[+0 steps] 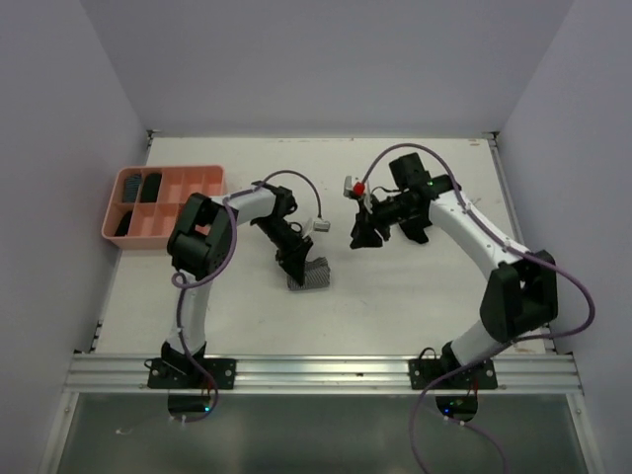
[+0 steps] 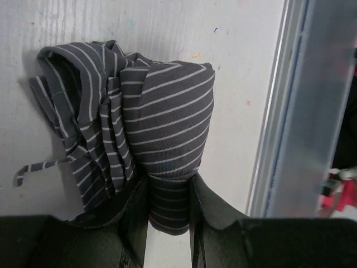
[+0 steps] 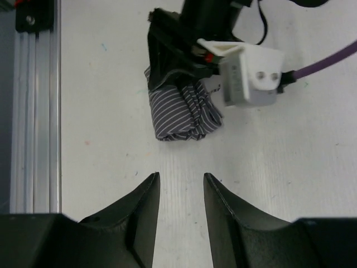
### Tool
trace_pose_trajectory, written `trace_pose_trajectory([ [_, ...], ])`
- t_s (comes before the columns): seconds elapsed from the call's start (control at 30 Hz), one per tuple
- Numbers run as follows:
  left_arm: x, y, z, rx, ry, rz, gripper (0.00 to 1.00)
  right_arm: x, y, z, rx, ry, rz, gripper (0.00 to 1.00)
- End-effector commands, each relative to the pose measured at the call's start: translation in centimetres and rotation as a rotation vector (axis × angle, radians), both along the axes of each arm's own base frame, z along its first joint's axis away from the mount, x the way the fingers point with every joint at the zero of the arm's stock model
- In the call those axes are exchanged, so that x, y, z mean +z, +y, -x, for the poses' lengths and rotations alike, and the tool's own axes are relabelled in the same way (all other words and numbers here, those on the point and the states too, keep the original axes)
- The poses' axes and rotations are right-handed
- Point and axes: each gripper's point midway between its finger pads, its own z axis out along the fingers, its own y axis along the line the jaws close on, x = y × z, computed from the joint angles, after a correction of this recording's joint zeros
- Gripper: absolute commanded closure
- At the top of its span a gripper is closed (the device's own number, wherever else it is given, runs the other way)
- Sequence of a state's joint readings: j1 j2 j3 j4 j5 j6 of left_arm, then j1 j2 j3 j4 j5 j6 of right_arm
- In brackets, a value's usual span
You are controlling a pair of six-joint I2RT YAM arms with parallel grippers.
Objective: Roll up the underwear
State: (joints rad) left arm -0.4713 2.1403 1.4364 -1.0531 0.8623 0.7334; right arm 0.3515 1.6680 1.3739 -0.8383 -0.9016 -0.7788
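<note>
Top external view: a salmon-pink tray [image 1: 114, 212] sits at the table's [image 1: 395, 296] far left, with dark bundles in some compartments. Near the table's middle, the left gripper [image 1: 296, 259] is clenched on one end of the striped underwear [image 1: 311, 274], which lies on the table as a short roll. Its long axis runs straight out from the fingers [image 2: 134, 218] toward the table's right side, and the free end is rounded. Loose folds bunch along its left side in the left wrist view. Further right, the right gripper [image 1: 367, 235] hangs apart from the cloth, its jaws parted on nothing and aimed at the roll's free end.
</note>
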Motion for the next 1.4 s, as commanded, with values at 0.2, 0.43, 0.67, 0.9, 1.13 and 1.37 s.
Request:
trace_pose_trajectory([
  [0.2, -8.2, 5.3, 0.1, -0.085, 0.117, -0.347, 1.0, -1.7, 3.7, 4.6, 0.14, -0.416, 0.18, 0.52],
  [0.43, -8.5, 5.8, -0.1, -0.107, 0.106, -0.359, 1.0, -5.8, 8.5, 6.4, 0.249, -0.57, 0.23, 0.45],
  [0.67, -9.0, 6.4, 0.5, -0.12, 0.112, -0.372, 1.0, -8.6, 9.8, 6.3, 0.294, -0.617, 0.234, 0.41],
  [0.9, -8.8, 6.3, 0.1, -0.118, 0.101, -0.369, 0.99, -10.0, 10.9, 6.6, 0.312, -0.617, 0.221, 0.4],
  [1.13, -8.8, 6.2, -0.1, -0.107, 0.099, -0.364, 0.96, -11.6, 11.4, 9.0, 0.388, -0.549, 0.215, 0.42],
  [1.37, -8.4, 6.0, -0.4, -0.09, 0.084, -0.343, 0.91, -15.7, 10.6, 9.3, 0.414, -0.46, 0.283, 0.61],
])
